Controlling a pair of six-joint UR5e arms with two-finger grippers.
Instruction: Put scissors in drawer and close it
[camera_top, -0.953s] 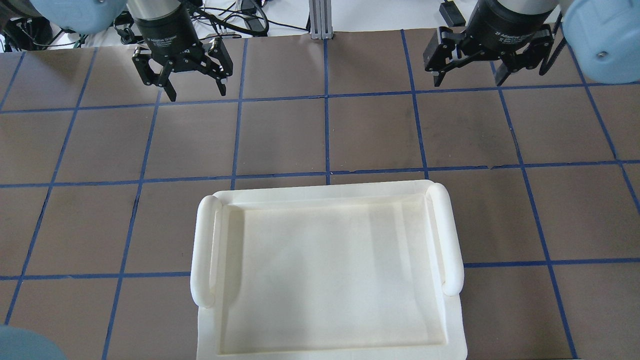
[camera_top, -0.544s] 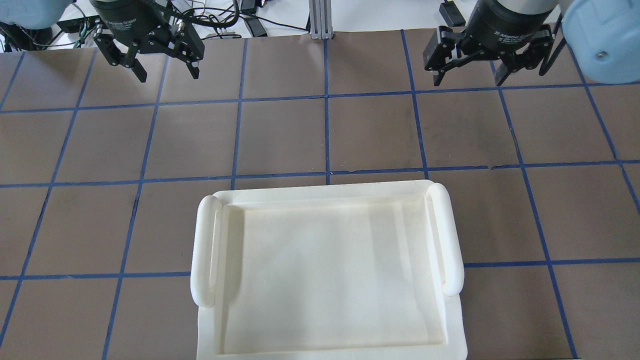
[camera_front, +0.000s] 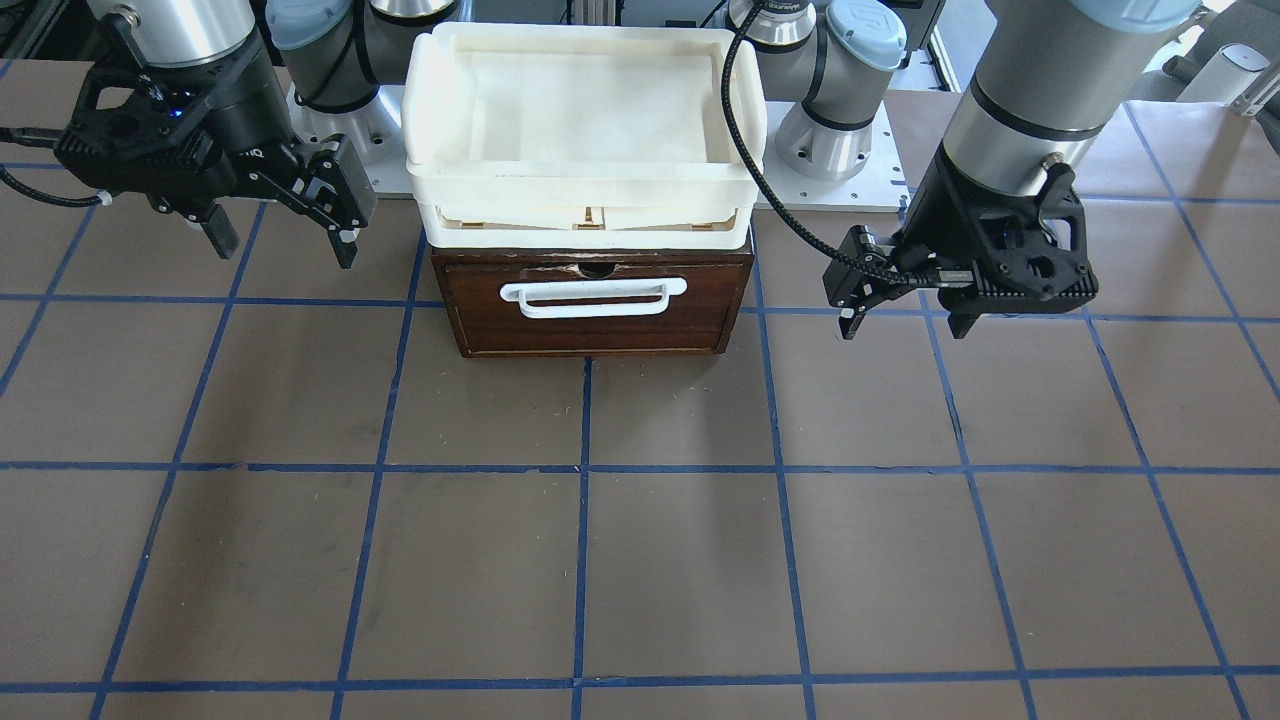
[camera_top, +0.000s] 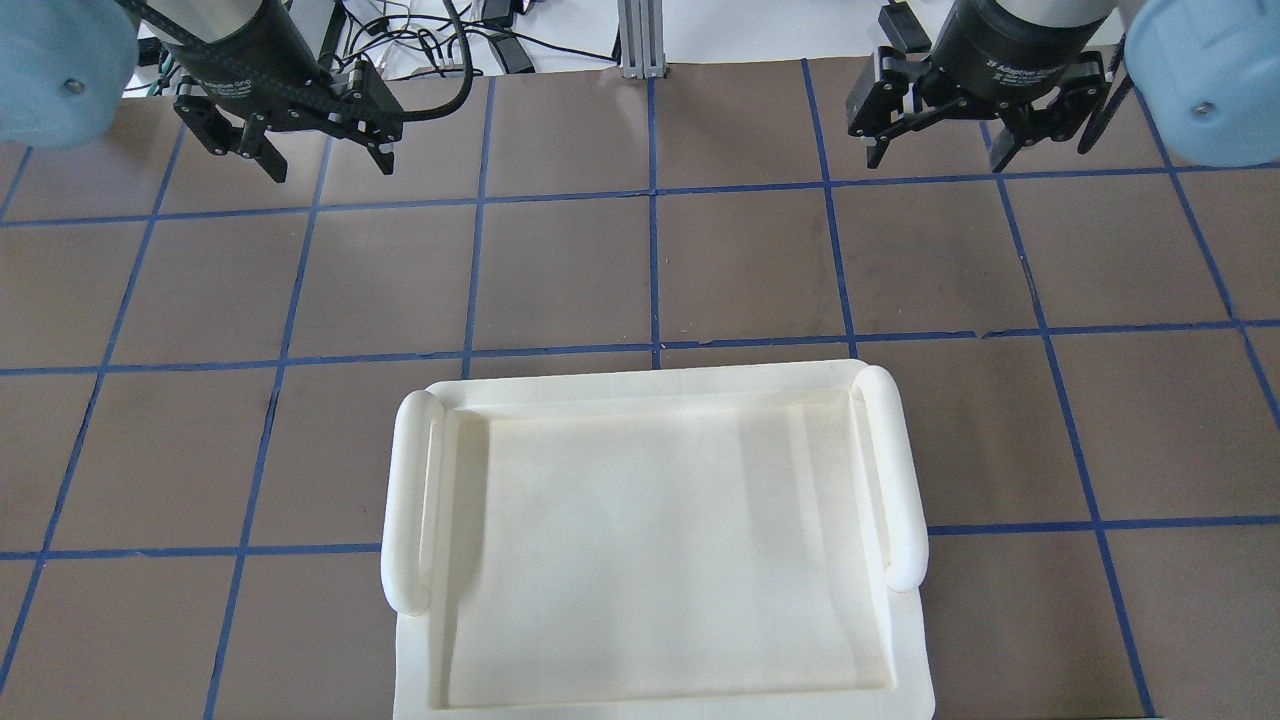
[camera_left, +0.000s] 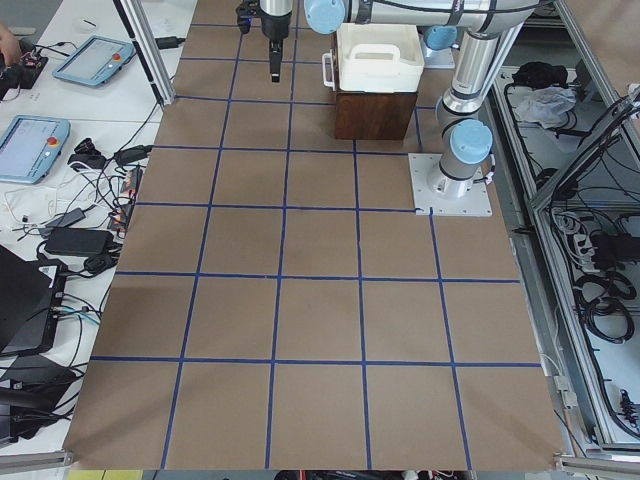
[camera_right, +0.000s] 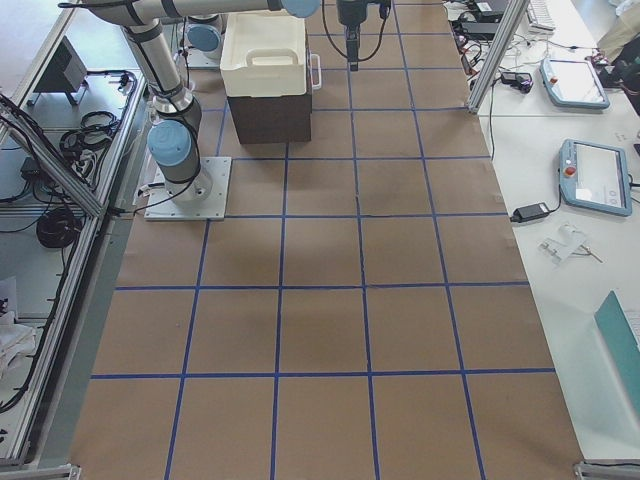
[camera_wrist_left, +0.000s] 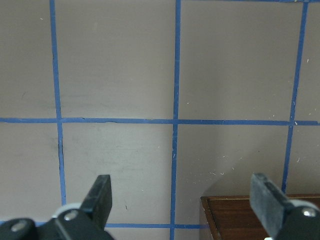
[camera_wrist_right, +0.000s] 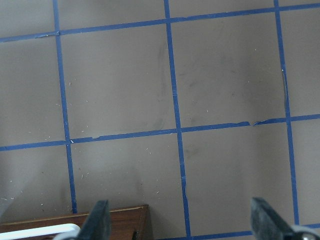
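Note:
The dark brown wooden drawer with its white bar handle looks pushed in, under stacked cream trays. The scissors show in no view. My left gripper is open and empty, hovering over the mat beside the drawer; it also shows in the overhead view and in its wrist view, where a drawer corner shows. My right gripper is open and empty on the drawer's other side; it also shows in the overhead view and in its wrist view.
Cream-white plastic trays sit on top of the drawer's case and hide it from the overhead view. The brown mat with its blue tape grid spreads in front. The arm bases stand behind the case.
My left gripper has moved to the overhead view's left and a little toward the table's far edge, still open. The right gripper has hardly moved.

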